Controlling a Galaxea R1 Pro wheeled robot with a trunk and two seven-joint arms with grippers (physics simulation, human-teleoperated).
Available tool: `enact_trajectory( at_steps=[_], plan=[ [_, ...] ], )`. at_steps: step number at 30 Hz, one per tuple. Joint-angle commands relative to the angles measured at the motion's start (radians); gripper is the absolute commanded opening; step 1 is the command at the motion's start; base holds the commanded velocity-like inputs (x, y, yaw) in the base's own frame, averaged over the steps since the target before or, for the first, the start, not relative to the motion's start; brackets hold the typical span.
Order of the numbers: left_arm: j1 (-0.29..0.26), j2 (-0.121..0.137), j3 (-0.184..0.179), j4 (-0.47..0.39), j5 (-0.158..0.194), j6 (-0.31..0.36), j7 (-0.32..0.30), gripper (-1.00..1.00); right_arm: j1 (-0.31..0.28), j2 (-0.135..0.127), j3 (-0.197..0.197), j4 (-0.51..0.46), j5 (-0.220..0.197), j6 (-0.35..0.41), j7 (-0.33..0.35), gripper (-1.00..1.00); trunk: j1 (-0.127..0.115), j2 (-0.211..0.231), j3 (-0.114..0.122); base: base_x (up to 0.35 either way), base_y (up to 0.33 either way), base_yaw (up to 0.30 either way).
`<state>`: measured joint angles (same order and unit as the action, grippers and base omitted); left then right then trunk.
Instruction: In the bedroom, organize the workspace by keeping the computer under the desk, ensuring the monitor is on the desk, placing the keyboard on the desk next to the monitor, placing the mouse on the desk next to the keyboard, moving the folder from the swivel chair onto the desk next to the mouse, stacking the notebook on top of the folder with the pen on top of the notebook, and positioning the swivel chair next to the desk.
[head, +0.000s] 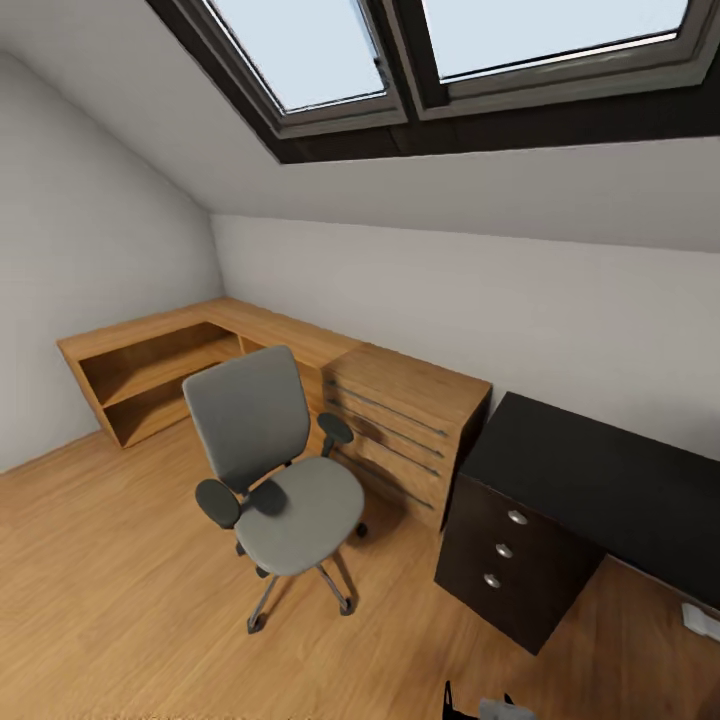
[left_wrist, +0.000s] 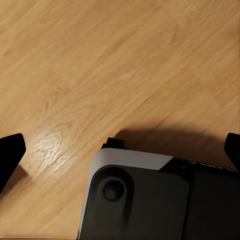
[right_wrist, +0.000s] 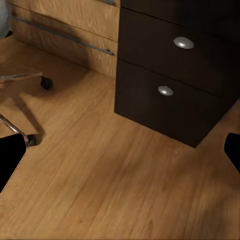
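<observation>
Wooden floor (head: 120, 610) carries the swivel chair (head: 272, 470), light-wood chest (head: 405, 425) and black desk (head: 590, 480).

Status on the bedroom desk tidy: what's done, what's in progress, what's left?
Done: nothing visible. The visible part of the black desk top is bare, and the swivel chair seat carries no folder here. In hand: nothing; the left tool and right tool are open over wood floor. Left: the chair stands apart from the desk, beside the light-wood chest; all placements remain.

Pale daylight falls through two dark-framed skylight windows (head: 440, 60) in the sloping white ceiling onto plain white walls (head: 480, 300), a warm honey-coloured wood plank floor (head: 120, 620), a low light-wood corner shelf unit (head: 150, 370) and an adjoining light-wood chest with bar handles (head: 400, 430).
</observation>
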<state>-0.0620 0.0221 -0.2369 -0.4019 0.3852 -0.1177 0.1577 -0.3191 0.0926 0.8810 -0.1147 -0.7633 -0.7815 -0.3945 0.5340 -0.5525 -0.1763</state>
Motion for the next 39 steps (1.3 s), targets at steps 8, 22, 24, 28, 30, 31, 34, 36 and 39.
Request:
enact_trajectory(
  at_steps=[8, 22, 24, 28, 30, 31, 34, 36, 39],
  plan=[
    [-0.001, 0.002, -0.007, 0.000, 0.009, -0.003, 0.006, 1.00, -0.001, 0.001, 0.009, 0.000, -0.002, 0.000, -0.009, 1.00, 0.000, -0.001, -0.002, 0.000, 0.000, 0.300],
    [-0.001, 0.002, -0.007, 0.000, 0.009, -0.003, 0.006, 1.00, -0.001, 0.001, 0.009, 0.000, -0.002, -0.001, -0.009, 1.00, 0.000, -0.001, -0.002, -0.114, 0.000, 0.300],
    [-0.001, 0.002, -0.007, 0.000, 0.009, -0.002, 0.006, 1.00, -0.001, 0.001, 0.009, 0.000, -0.002, -0.001, -0.009, 1.00, 0.000, -0.001, -0.002, -0.279, 0.000, 0.300],
    [-0.001, 0.001, -0.007, 0.000, 0.008, -0.002, 0.006, 1.00, -0.001, 0.001, 0.009, 0.000, -0.002, -0.001, -0.009, 1.00, 0.000, -0.001, -0.002, -0.176, 0.000, 0.300],
    [-0.001, 0.001, -0.008, 0.000, 0.008, -0.002, 0.006, 1.00, -0.001, 0.001, 0.009, 0.000, -0.002, -0.001, -0.009, 1.00, 0.000, -0.001, -0.002, -0.076, 0.000, 0.300],
    [-0.001, 0.001, -0.008, 0.000, 0.008, -0.002, 0.006, 1.00, -0.001, 0.001, 0.009, 0.000, -0.002, -0.001, -0.009, 1.00, 0.000, -0.001, -0.002, -0.028, 0.000, 0.298],
    [-0.001, 0.001, -0.008, 0.000, 0.008, -0.002, 0.006, 1.00, 0.000, 0.001, 0.009, 0.000, -0.002, -0.001, -0.009, 1.00, 0.000, -0.001, -0.002, -0.014, 0.000, 0.296],
    [0.000, 0.001, -0.008, 0.000, 0.008, -0.003, 0.006, 1.00, 0.000, 0.001, 0.009, 0.000, -0.002, -0.001, -0.009, 1.00, 0.000, -0.001, -0.002, -0.007, 0.000, 0.295],
    [-0.001, 0.001, -0.008, 0.000, 0.008, -0.003, 0.006, 1.00, -0.001, 0.001, 0.009, 0.000, -0.002, -0.001, -0.009, 1.00, 0.000, -0.001, -0.002, -0.004, 0.000, 0.294]
  ],
)
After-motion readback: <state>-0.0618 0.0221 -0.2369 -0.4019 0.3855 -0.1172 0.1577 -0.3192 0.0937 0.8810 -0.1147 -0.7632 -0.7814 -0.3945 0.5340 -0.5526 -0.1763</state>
